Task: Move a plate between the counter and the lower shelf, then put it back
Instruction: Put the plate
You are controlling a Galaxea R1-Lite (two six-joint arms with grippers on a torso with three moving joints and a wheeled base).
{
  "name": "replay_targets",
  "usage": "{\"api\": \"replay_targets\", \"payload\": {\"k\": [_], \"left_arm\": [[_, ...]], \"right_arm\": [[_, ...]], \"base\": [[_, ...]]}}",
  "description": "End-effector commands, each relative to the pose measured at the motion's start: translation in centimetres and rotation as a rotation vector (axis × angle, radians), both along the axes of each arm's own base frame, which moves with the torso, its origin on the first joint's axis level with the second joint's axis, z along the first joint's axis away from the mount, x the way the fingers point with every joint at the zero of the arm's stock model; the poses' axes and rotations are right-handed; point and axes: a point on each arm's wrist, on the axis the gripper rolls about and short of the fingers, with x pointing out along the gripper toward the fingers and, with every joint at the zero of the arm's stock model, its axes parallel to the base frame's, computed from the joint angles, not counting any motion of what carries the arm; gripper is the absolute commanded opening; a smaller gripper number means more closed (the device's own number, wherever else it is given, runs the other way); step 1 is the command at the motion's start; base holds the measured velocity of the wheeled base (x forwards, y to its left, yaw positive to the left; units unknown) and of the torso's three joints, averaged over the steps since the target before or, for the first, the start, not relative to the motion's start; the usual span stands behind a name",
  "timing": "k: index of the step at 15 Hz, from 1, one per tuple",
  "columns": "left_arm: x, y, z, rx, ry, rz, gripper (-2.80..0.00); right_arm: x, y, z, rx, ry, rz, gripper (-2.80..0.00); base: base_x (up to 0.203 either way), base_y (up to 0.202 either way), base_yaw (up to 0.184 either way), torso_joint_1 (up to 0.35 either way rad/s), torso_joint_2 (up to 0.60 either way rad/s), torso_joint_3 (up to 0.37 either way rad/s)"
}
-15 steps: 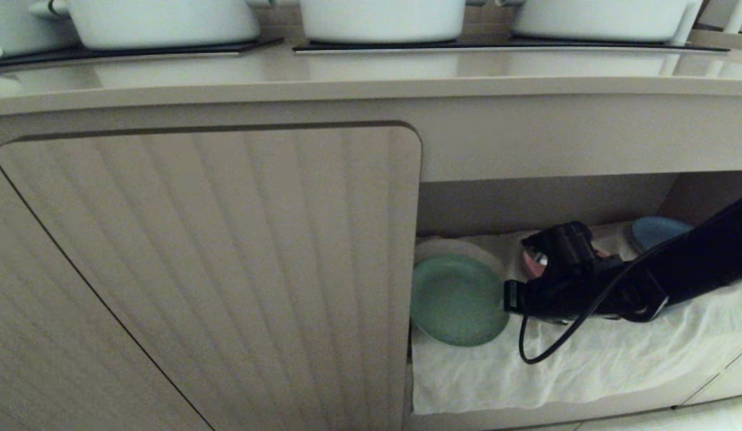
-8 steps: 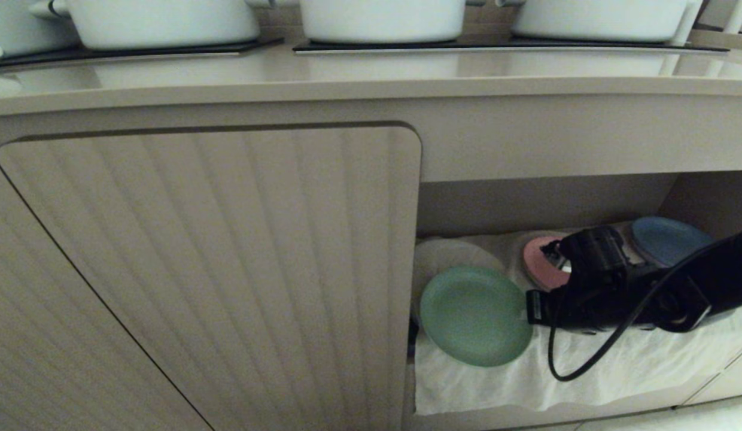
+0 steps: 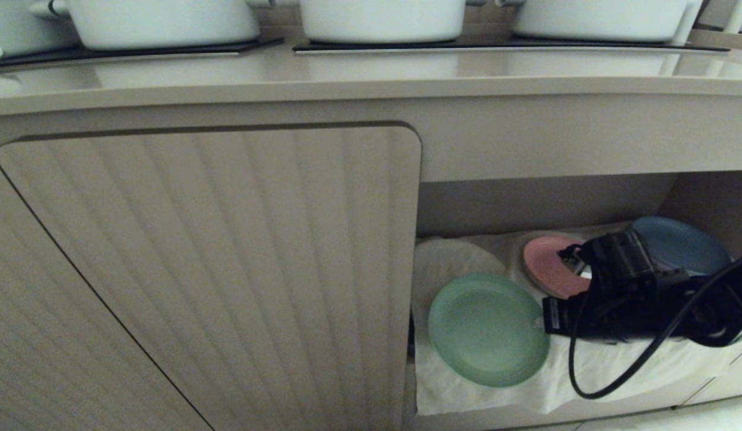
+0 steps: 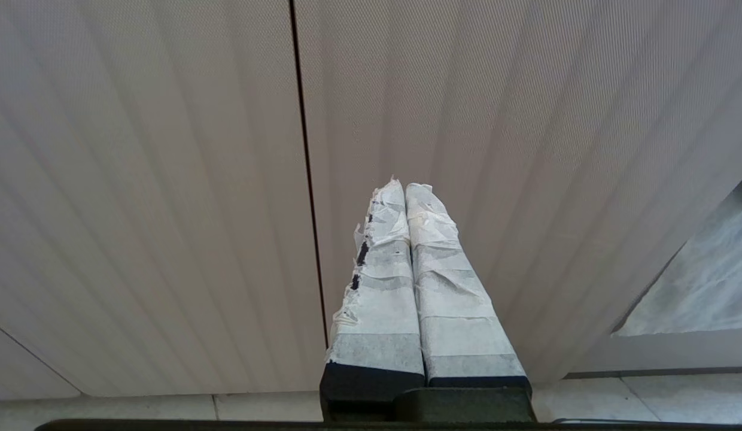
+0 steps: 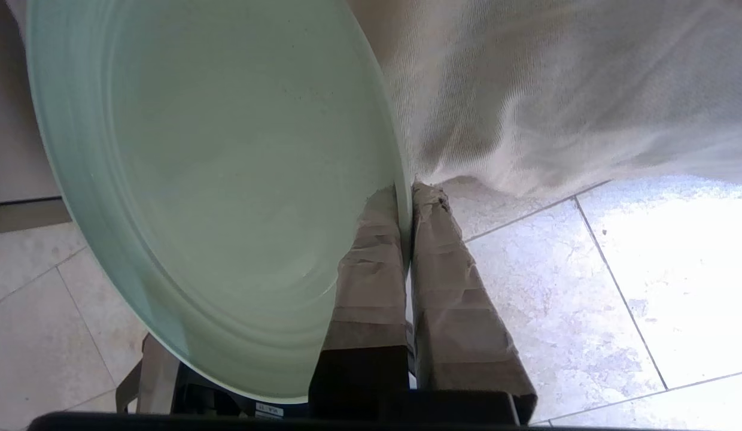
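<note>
Head view, read left to right with the plate [image 3: 487, 329] as landmark. Left of the plate: closed ribbed cabinet door [image 3: 209, 269]. Above the plate: the table [image 3: 371, 75], glossy beige, carrying white pots [image 3: 383, 18] on black inset panels. The plate is mint green and sits at the left front of the lower shelf [image 3: 616, 371], over the wrinkled white cloth, near the shelf's front lip. It looks slightly tilted; whether it touches the cloth I cannot tell. Behind and right of the plate: pink plate [image 3: 550, 272]; further right, blue plate [image 3: 676, 242], both at the back of the shelf.

Right of the plate: right claw [image 3: 541, 320], arm reaching in from the right side, claw pointing steeply down, a black cable looping below it.

Judgement on the hold: an edge pinch from the side suits a shallow plate with a low rim, and keeps the arm low enough to pass under the table's underside. The position near the lip suggests the plate is on its way out toward the table; these frames show it being drawn forward and up.

Right wrist view: right claw [image 5: 407, 197] clenched on the plate [image 5: 215, 179], one taped finger [image 5: 371, 269] on the plate's upper face, the other beneath the rim. Grasping, rim only.

Left wrist view: left claw [image 4: 404, 191] clenched on nothing, parked facing the cabinet door [image 4: 167, 179], well left of the plate.
</note>
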Motion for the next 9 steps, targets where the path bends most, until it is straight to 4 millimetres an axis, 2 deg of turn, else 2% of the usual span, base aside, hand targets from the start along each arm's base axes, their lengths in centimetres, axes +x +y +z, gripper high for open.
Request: {"api": "replay_targets", "payload": {"k": [1, 9], "left_arm": [[0.0, 0.0, 0.0, -0.001, -0.001, 0.001, -2.8], [0.0, 0.0, 0.0, -0.001, -0.001, 0.001, -2.8]], "right_arm": [[-0.5, -0.1, 0.6, 0.009, -0.018, 0.0, -2.8], [-2.5, -0.5, 1.4, 0.009, -0.02, 0.0, -2.8]], "base": [[0.0, 0.0, 0.0, 0.0, 0.0, 0.0], [0.0, 0.0, 0.0, 0.0, 0.0, 0.0]]}}
